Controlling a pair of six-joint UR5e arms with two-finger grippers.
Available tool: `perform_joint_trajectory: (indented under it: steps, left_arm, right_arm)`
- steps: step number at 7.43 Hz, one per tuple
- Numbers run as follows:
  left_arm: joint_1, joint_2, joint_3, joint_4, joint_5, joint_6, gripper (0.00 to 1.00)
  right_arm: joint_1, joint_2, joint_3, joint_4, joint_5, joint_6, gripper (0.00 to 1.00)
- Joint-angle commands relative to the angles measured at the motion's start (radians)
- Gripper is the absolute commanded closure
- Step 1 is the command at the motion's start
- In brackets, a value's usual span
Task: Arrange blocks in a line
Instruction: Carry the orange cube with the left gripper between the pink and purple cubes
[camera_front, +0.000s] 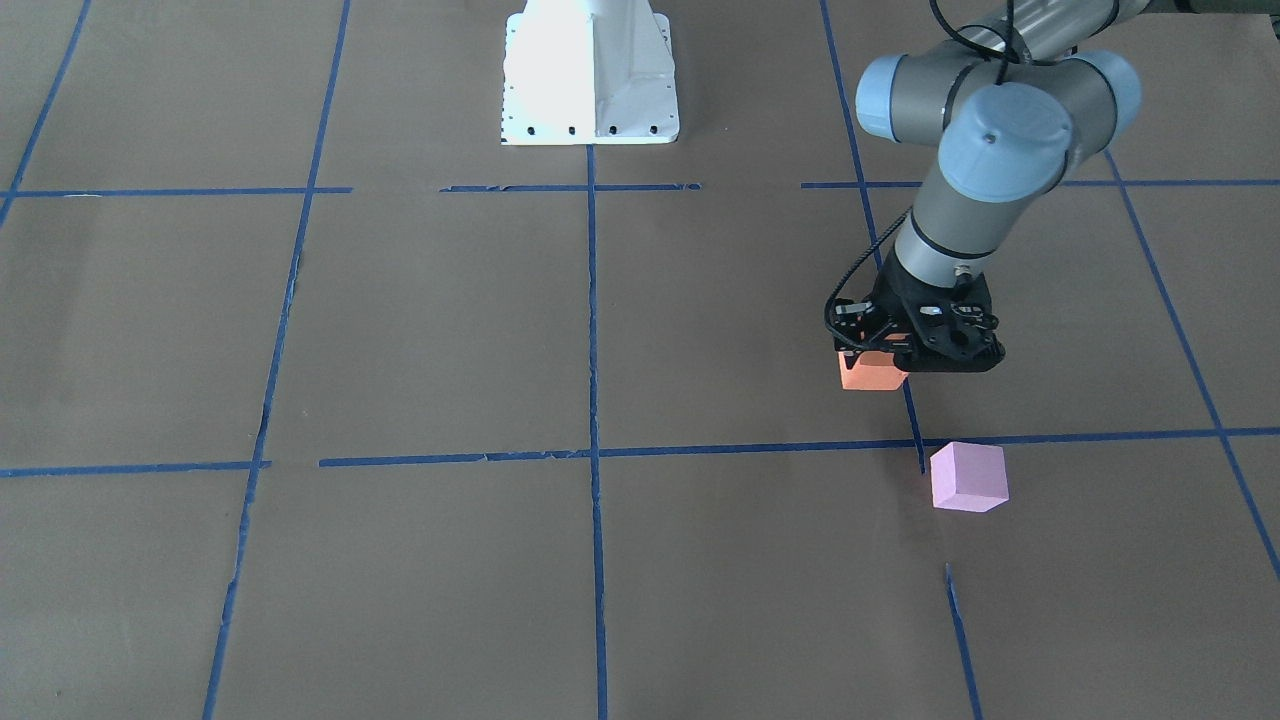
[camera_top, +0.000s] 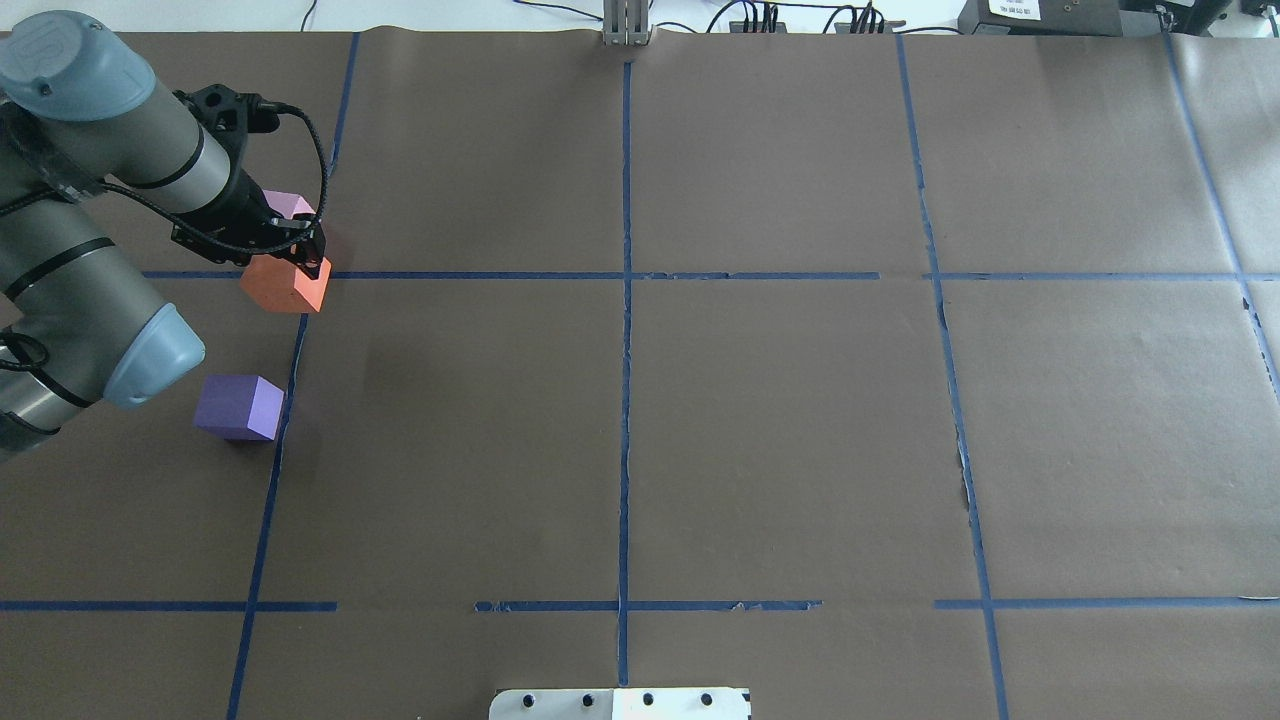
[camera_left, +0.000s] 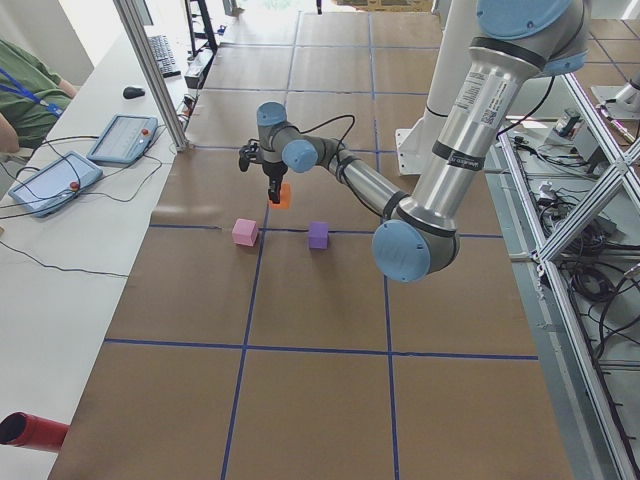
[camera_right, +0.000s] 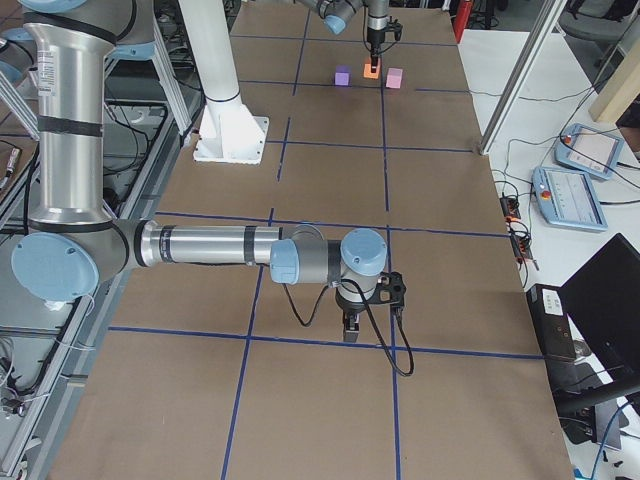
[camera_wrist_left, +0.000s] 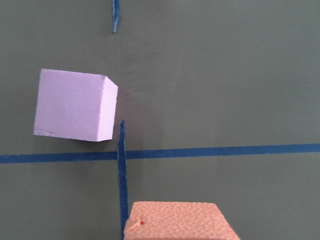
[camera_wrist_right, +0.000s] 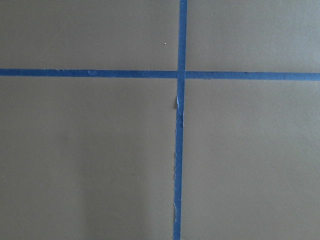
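Saw orange cube clamped in left gripper. Found pale pink-lilac cube near it on one side, violet cube near it on the opposite side (roughly one row). Could not tell spread of right gripper, well apart from orange cube.

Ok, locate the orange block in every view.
Front-facing: orange block right of centre.
Overhead: block upper left.
Exterior left: block upper centre.
Exterior right: block top centre.
Left wrist: block bottom edge.
Right wrist: absent.
Shared landmark in those five: pale pink block beside it.
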Motion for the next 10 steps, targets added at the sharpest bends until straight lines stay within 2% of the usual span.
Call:
perform_joint_trajectory:
  steps: [1, 5, 7, 10]
  left_arm:
    - [-0.007, 0.007, 0.087, -0.013, -0.044, 0.000, 1.00]
    - [-0.006, 0.011, 0.116, -0.014, -0.042, 0.004, 1.00]
    - [-0.006, 0.011, 0.152, -0.066, -0.036, 0.014, 1.00]
    - [-0.007, 0.011, 0.159, -0.074, -0.033, 0.021, 1.00]
  right_arm:
    - [0.000, 0.000, 0.000, 0.000, 0.000, 0.000, 0.00]
    - [0.000, 0.001, 0.000, 0.000, 0.000, 0.000, 0.00]
    - [0.000, 0.000, 0.000, 0.000, 0.000, 0.000, 0.00]
    - [-0.001, 0.000, 0.000, 0.000, 0.000, 0.000, 0.00]
